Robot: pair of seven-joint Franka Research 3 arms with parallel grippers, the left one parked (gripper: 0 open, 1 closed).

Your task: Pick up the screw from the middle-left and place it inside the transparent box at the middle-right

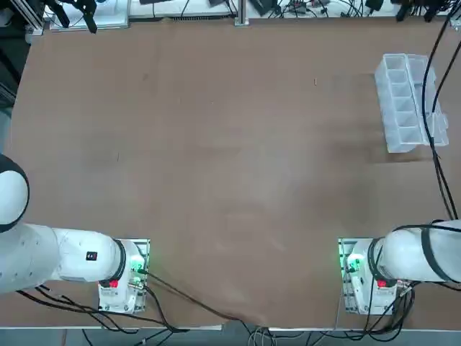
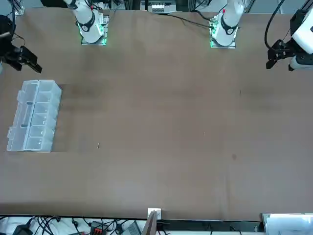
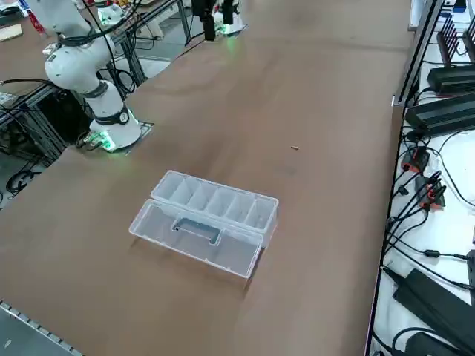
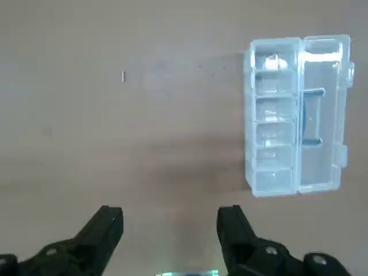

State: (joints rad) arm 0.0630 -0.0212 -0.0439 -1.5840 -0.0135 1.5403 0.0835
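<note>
Right hand (image 4: 170, 221) hangs high over the bench (image 1: 230, 187), released and empty, screw (image 1: 315, 81) lying flat well left of the open clear box (image 1: 403, 102); best come straight down, fingers straddling its thin sides, pinch low at bench level

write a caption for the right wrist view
Open right gripper high above the table, screw and open transparent box ahead.

The table (image 1: 230, 187) lay bare between the screw (image 1: 315, 81) and the box (image 1: 403, 101); the open right gripper (image 4: 169, 221) hung above, unobstructed.
</note>
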